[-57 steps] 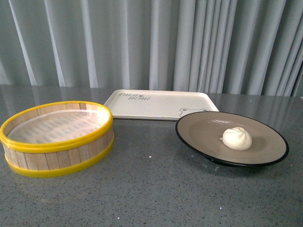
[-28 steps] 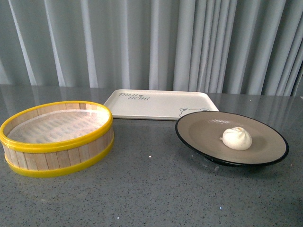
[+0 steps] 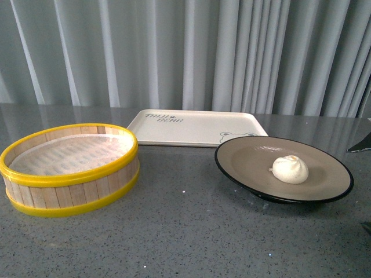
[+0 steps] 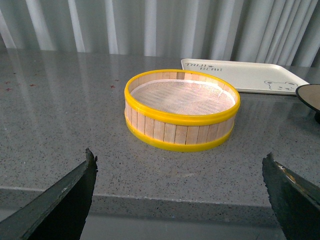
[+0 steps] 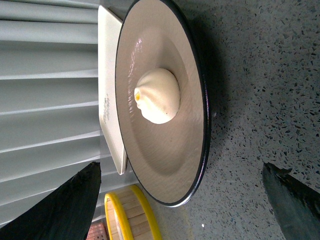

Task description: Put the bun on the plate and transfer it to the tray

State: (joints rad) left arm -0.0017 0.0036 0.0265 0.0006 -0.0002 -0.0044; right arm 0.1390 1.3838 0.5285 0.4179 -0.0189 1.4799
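The cream-white bun [image 3: 290, 169] sits on the grey-brown plate [image 3: 249, 159], right of the plate's middle. The plate stands on the table just in front of the tray [image 3: 197, 128], which has nothing on it. My right gripper [image 3: 364, 185] shows only as two dark fingertips at the right edge, beside the plate and apart from it. In the right wrist view the bun [image 5: 159, 96] and the plate [image 5: 165, 165] lie ahead of the open right gripper [image 5: 181, 170]. My left gripper [image 4: 179, 157] is open near the table's front edge, with nothing between its fingers.
A round wooden steamer with yellow rims [image 3: 69, 168] stands at the left and holds nothing; it also shows ahead of the left gripper [image 4: 180, 107]. Grey curtains hang behind the speckled grey table [image 3: 185, 231].
The right gripper's fingertips have come into the front view at the right edge, beside the plate. Bun, plate, tray and steamer have not moved.
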